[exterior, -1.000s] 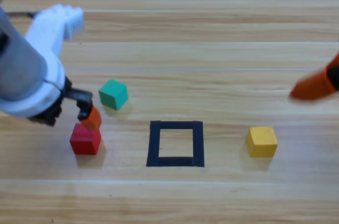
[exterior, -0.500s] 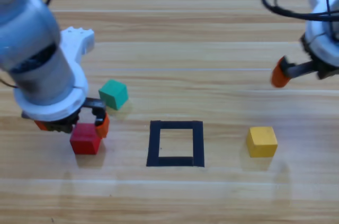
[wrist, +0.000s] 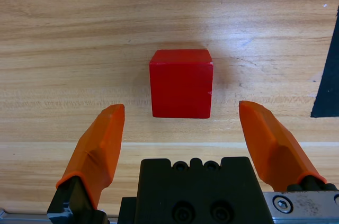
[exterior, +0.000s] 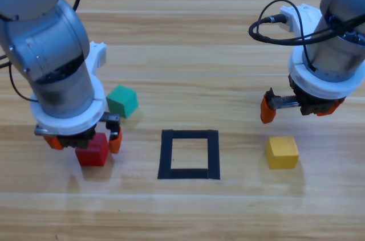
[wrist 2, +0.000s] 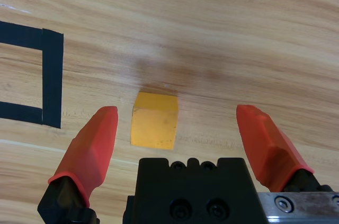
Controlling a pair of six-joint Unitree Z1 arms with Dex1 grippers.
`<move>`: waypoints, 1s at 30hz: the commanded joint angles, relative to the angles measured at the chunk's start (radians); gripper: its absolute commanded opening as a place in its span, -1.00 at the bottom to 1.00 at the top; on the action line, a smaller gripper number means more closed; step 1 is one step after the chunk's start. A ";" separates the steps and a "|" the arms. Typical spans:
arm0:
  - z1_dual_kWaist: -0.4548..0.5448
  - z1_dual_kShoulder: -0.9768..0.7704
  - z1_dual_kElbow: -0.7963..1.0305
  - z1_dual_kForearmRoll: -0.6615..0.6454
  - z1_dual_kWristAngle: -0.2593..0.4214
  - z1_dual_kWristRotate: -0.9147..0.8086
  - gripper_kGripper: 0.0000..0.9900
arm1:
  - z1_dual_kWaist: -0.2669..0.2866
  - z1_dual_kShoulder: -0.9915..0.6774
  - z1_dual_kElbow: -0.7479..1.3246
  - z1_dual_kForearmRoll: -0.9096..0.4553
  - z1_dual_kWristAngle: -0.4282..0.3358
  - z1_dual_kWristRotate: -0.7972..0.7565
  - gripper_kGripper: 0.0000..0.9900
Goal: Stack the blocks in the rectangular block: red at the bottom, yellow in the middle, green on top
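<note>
Right claw (exterior: pixel 296 109) moved over yellow (exterior: pixel 282 151); wooden table (exterior: pixel 188 36), pale planks.

The left arm (exterior: pixel 54 64) partly hides the red cube (exterior: pixel 94 151).

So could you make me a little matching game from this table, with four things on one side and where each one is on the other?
Things:
1. red cube
2. yellow cube
3. green cube
4. black tape square

Places:
A. bare wood inside, nothing in it
B. between the open left gripper's jaws
C. on the table beside the left arm, not at either gripper
D. below the open right gripper

Pairs: 1-B, 2-D, 3-C, 4-A
</note>
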 commanded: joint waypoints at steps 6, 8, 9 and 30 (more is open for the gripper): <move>0.014 0.085 0.014 -0.048 0.009 -0.013 0.80 | 0.008 0.089 0.017 -0.019 0.067 0.040 0.98; 0.014 0.085 0.021 -0.061 0.009 -0.013 0.77 | 0.012 0.095 0.026 -0.019 0.078 0.049 0.98; 0.014 0.088 0.023 -0.064 0.010 -0.013 0.77 | 0.015 0.101 0.029 -0.019 0.081 0.054 0.97; 0.060 0.028 0.109 -0.121 0.038 0.045 -0.63 | 0.023 0.184 0.041 -0.030 0.119 0.025 0.05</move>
